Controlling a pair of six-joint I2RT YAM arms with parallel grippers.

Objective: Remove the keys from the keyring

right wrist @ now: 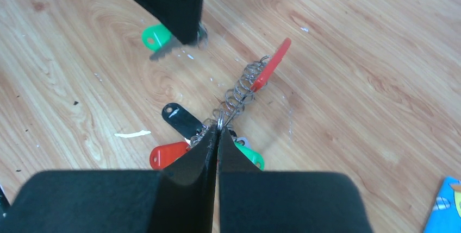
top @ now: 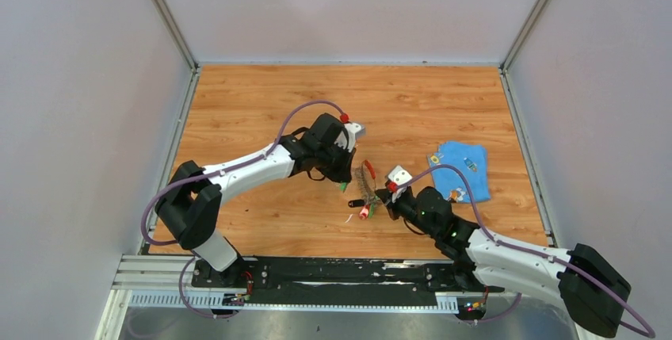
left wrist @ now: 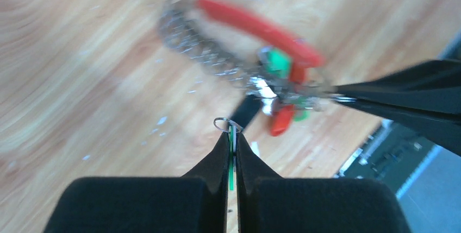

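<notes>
The left end effector [left wrist: 232, 135] is closed on one green-capped key [right wrist: 157, 40], held edge-on between its fingers, with a small wire loop showing at the fingertips; this key sits apart from the keyring [right wrist: 239, 92], over the wooden bench [top: 261, 102]. The right end effector [right wrist: 218, 132] is clamped shut on the keyring's coiled wire edge, and the ring's red curved part is tilted up and away from it; the other keys [right wrist: 169, 155], red- and green-capped, cluster with a black tag [right wrist: 182, 119] at its fingertips; a blue cloth [top: 461, 170] lies well apart, to the right.
</notes>
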